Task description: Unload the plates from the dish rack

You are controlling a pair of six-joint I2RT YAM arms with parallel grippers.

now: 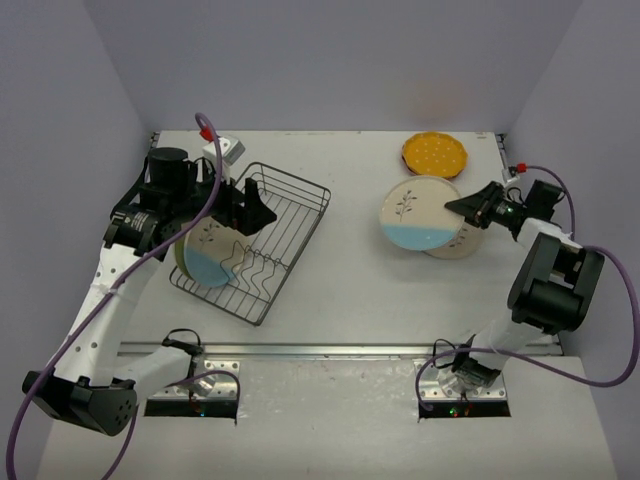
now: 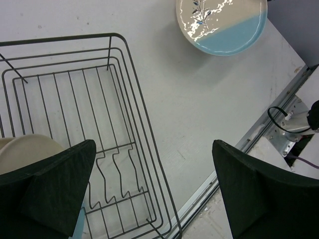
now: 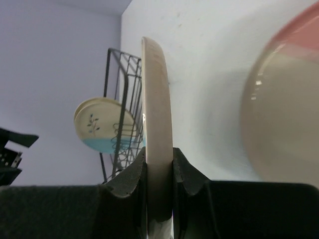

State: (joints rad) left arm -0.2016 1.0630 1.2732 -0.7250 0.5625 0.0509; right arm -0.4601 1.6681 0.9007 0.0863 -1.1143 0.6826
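Right gripper (image 1: 470,207) grasping cream-and-blue plate (image 1: 418,212), left gripper (image 1: 250,210) released; orange plate (image 1: 434,152) unloaded at 2 o'clock and pink plate (image 1: 458,243) at 3 o'clock, others in dish rack (image 1: 300,186) at 9 o'clock.

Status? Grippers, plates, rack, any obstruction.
Left gripper open above dish rack. Right gripper shut on cream-and-blue plate rim, over cream-and-pink plate. Second cream-and-blue plate stands in rack. Nothing visible in the way.

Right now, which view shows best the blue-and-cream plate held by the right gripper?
Top external: the plate shows nearly its whole face, the right gripper on its rim. Left wrist crops it at the top edge; right wrist, only its rim edge-on.
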